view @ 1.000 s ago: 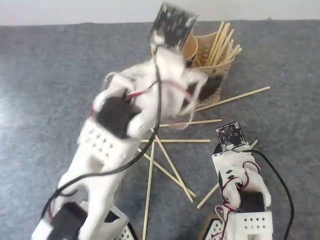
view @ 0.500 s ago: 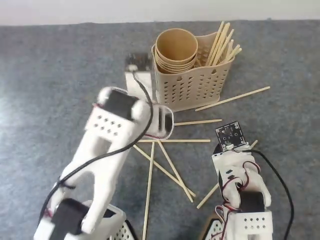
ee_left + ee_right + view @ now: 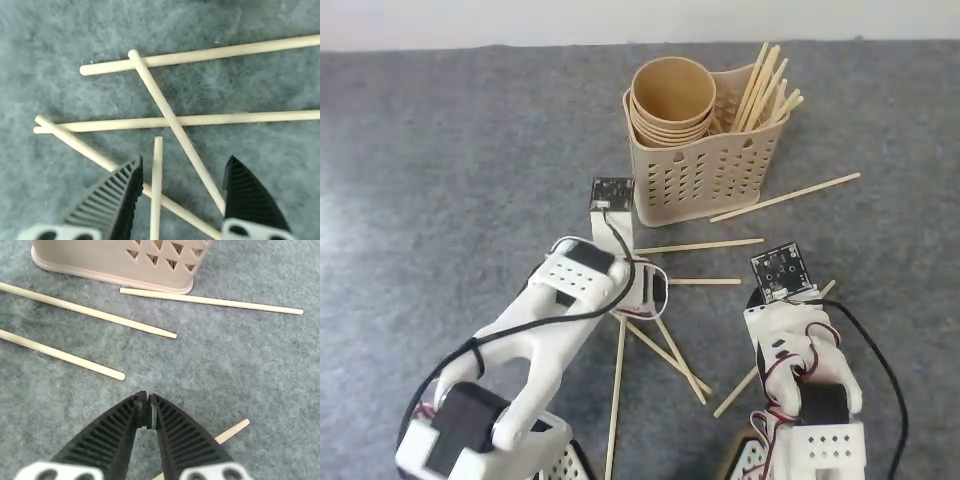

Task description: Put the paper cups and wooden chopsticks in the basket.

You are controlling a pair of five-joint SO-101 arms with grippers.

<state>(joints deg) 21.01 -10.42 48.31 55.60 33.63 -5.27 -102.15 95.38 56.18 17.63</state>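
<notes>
I see my left claw (image 3: 184,164) spread wide, holding nothing, with chopsticks (image 3: 200,120) just under it. My right claw (image 3: 148,401) is pinched together, empty.

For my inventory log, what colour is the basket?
The basket is beige with perforated walls, clearest in the high view.

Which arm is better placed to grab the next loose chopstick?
Left. The left gripper hangs open directly above the crossed chopsticks; the right gripper is shut, its nearest chopsticks lying off to the side.
</notes>
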